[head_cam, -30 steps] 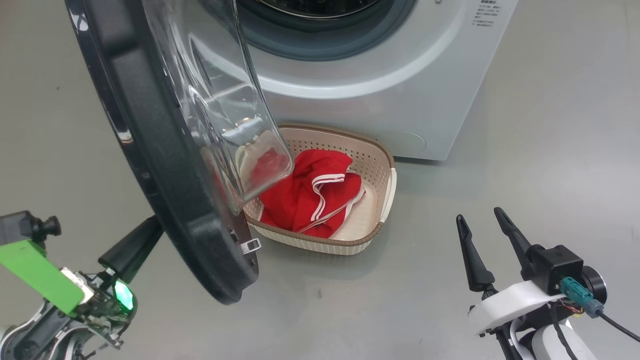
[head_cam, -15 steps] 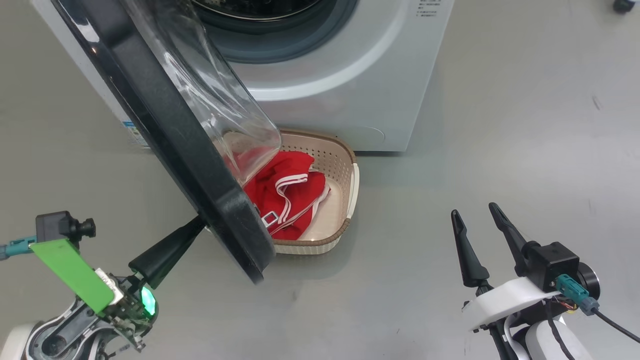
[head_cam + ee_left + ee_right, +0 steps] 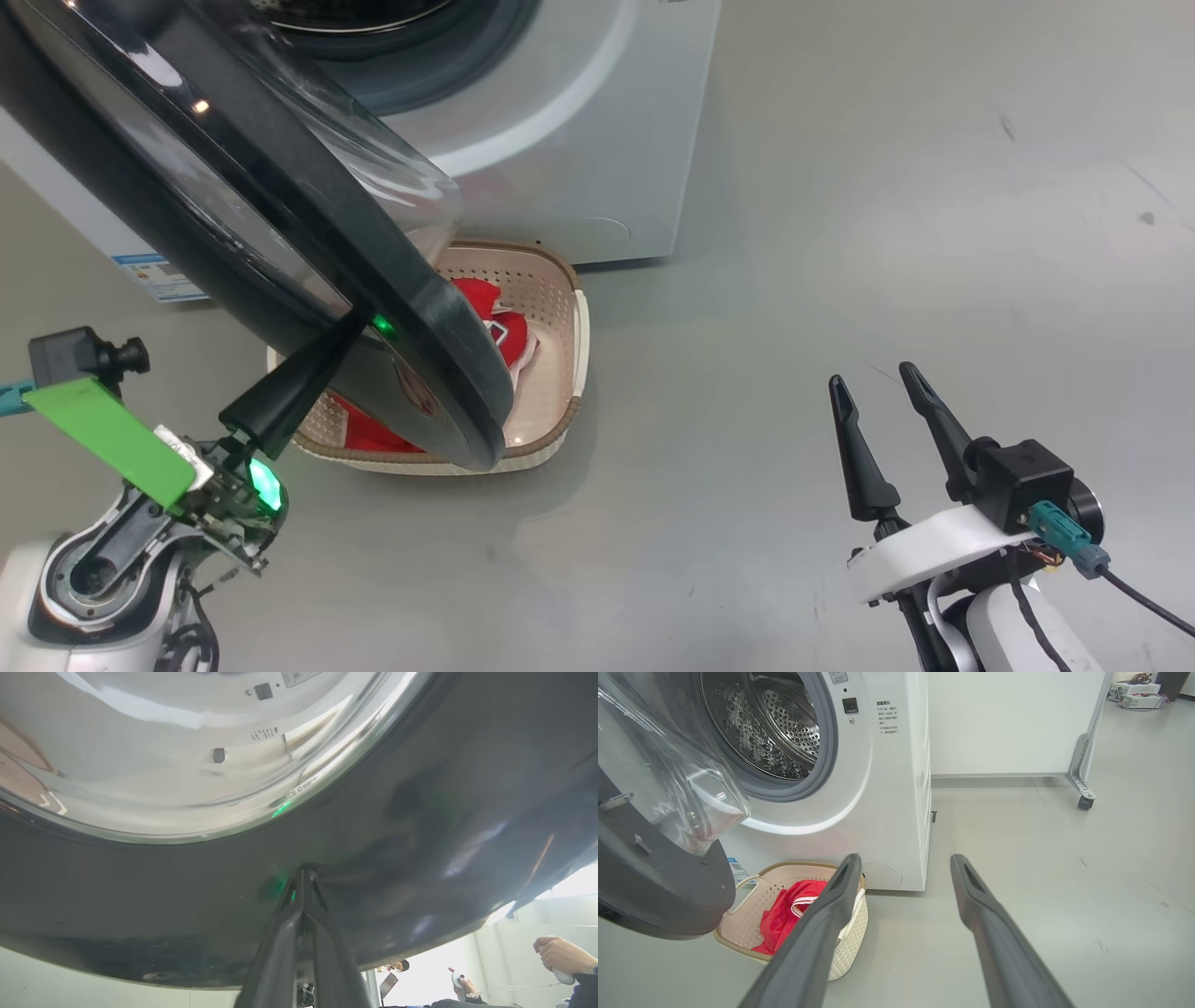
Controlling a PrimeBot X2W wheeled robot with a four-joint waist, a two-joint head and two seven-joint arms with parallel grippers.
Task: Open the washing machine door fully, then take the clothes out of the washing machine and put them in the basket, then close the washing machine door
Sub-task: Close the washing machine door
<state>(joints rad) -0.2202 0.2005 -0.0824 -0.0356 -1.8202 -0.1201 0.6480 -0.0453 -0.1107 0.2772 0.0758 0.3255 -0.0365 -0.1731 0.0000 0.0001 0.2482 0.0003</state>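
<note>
Nearest, on the right, the right gripper (image 3: pixel 870 375) hung over bare grey floor (image 3: pixel 840 233), well apart from everything. Its two long dark fingers were spread wide and held nothing. On the left, the left gripper (image 3: pixel 353 322) had its fingers pressed together into one point, empty, with the tip against the outer face of the washing machine door (image 3: pixel 280 215).

The door stood part-way swung. In the head view it overlapped the basket (image 3: pixel 577 355), which sat on the floor just in front of the washing machine (image 3: pixel 579 121). The clothes (image 3: pixel 485 299) lay inside the basket.

The main risk was probably a slip. A narrow, hard point pushing on a glossy, curved black rim could skate sideways and leave the door unlatched. A weak push might also fail to catch the latch. Whether the door's lower edge would clear the basket rim could not be told.

The door was a thick round disc with a bulging clear glass bowl. The basket was cream perforated plastic, a rounded rectangle with a brown woven-look rim. The clothes were soft, crumpled red fabric with white stripe trim. Farthest back, the grey rubber gasket (image 3: pixel 826 742) ringed the perforated steel drum (image 3: pixel 780 732), which looked empty as far as it showed.
</note>
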